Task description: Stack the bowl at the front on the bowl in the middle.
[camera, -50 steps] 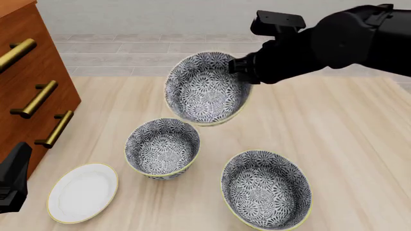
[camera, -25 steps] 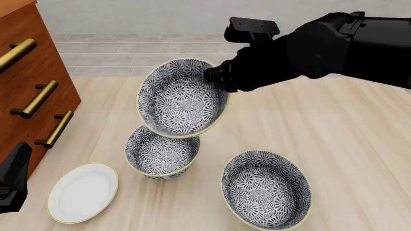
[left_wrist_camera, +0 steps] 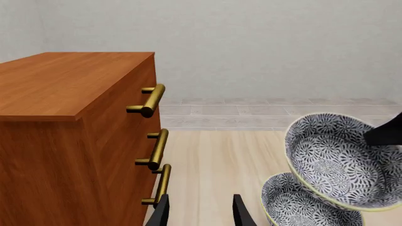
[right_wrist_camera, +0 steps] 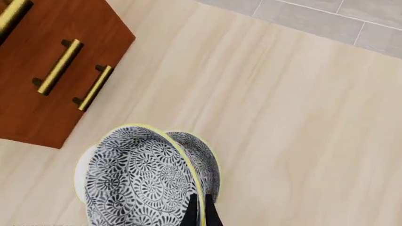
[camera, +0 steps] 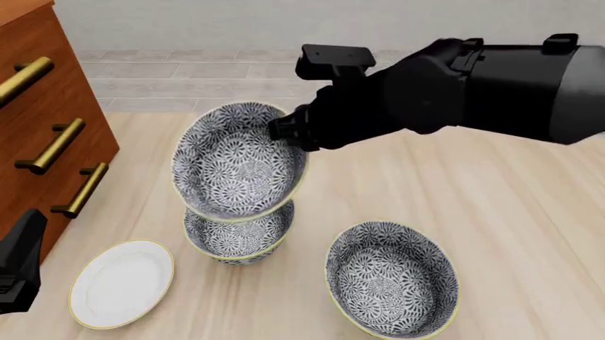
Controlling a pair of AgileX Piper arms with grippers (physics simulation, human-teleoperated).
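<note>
Above the middle bowl [camera: 236,237], the right gripper [camera: 285,132], jaws pinching the carried bowl [camera: 236,161] by its rim, is bringing it leftward and lower, nearly nesting; left gripper [left_wrist_camera: 199,212] is idling, jaws parted.

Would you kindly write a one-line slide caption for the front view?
Right gripper holds a tilted floral bowl by its rim above a second floral bowl on the table.
</note>
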